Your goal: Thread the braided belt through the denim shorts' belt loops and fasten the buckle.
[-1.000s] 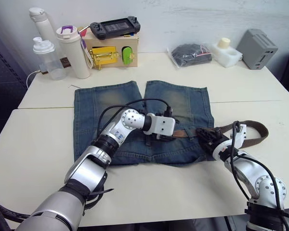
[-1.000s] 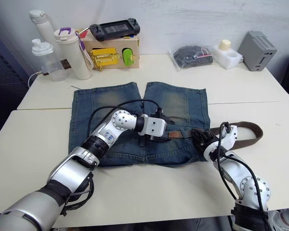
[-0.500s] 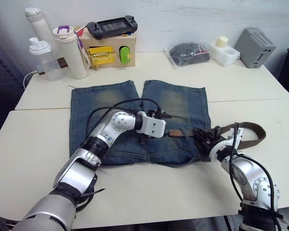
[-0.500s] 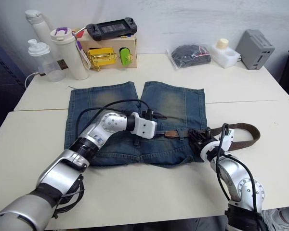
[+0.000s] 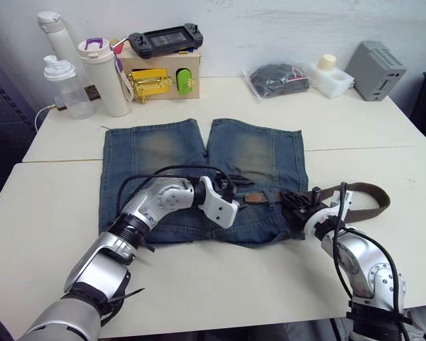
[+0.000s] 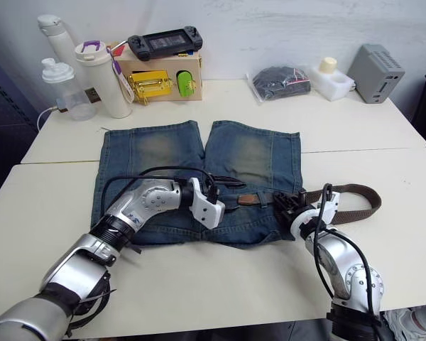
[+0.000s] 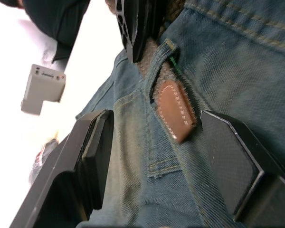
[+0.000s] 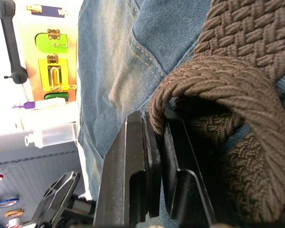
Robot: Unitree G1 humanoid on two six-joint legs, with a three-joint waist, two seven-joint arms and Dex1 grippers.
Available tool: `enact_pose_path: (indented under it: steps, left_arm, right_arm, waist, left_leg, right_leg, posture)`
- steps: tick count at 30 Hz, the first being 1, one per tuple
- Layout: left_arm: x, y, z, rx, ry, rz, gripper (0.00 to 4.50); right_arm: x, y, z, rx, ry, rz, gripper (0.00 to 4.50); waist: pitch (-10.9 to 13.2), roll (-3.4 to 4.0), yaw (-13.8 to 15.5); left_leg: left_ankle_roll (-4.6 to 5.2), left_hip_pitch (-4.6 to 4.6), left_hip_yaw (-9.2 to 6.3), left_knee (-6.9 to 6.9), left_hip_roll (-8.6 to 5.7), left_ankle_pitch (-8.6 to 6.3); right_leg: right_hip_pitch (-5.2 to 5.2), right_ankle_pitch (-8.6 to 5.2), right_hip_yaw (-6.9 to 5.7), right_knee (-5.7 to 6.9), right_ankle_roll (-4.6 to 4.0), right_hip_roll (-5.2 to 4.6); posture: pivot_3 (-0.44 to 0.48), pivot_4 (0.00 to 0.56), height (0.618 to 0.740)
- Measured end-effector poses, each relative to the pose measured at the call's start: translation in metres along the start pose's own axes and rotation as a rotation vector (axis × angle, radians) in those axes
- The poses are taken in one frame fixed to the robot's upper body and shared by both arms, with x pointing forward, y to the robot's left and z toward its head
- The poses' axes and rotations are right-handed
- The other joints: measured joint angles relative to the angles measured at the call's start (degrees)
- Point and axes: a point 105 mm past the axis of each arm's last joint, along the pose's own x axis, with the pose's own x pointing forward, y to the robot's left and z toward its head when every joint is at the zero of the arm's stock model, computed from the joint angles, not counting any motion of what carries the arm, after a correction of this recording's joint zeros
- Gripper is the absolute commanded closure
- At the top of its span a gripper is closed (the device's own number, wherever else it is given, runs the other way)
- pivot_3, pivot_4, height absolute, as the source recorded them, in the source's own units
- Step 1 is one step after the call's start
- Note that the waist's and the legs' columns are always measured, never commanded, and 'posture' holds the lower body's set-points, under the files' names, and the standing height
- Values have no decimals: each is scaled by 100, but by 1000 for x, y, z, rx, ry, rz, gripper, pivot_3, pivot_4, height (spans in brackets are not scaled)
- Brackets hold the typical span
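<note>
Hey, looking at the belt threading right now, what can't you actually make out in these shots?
- The buckle: unseen; where the braided belt meets the denim shorts sits behind the right end effector.
- Belt loops: too small in the eye views to count those threaded.
- Belt under waistband: the left wrist view shows just a braided stretch through a belt loop and its leather tip, between the open left end effector's fingers.

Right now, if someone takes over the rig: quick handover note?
Left tool: open, fingers either side of the belt's tan leather tip, not gripping.
Right tool: shut on the braided belt at the right end of the waistband.
Denim shorts lie flat on the table, waistband nearest the robot. The belt runs from the tip near the middle of the waistband, through a belt loop, then loops out onto the table on the right.
Done: belt partly threaded.
Left: remaining loops, then fasten; I can't make out the buckle.
</note>
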Motion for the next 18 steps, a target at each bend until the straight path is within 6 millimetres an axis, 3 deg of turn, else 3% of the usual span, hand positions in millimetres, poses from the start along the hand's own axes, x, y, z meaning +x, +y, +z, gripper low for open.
enact_pose_path:
  steps: [7, 13, 16, 18]
  left_arm:
    - [8, 0, -1, 14, 5, 69, 1260]
    - [1, -4, 0, 27, -4, 110, 1260]
    - [-7, -8, 2, 27, -6, 127, 1986]
    - [-11, -8, 6, 38, -14, 130, 2868]
  right_arm:
    - [0, 1, -5, 11, 7, -1, 4500]
    - [-1, 1, -13, -1, 30, -3, 4500]
    - [0, 1, -17, 0, 41, -1, 4500]
    - [0, 1, -19, -1, 46, -1, 4500]
  waist:
    - [0, 0, -3]
    - [-1, 1, -13]
    - [-4, 6, -17]
    - [-4, 7, -9]
  left_leg:
    - [0, 2, 0, 0, 0, 0]
    - [-1, 2, 1, -1, 0, 0]
    - [-2, 2, 0, -2, 0, -1]
    - [-2, 2, -2, -1, 0, -1]
  right_leg:
    - [0, 0, -1, 4, 0, -1]
    - [-4, 0, -1, 8, 0, -2]
    - [-7, 0, -1, 9, 0, 1]
    - [-6, 0, -4, 10, 0, 2]
  posture:
    - [0, 150, 646]
    - [0, 150, 646]
    - [0, 150, 646]
    - [0, 150, 646]
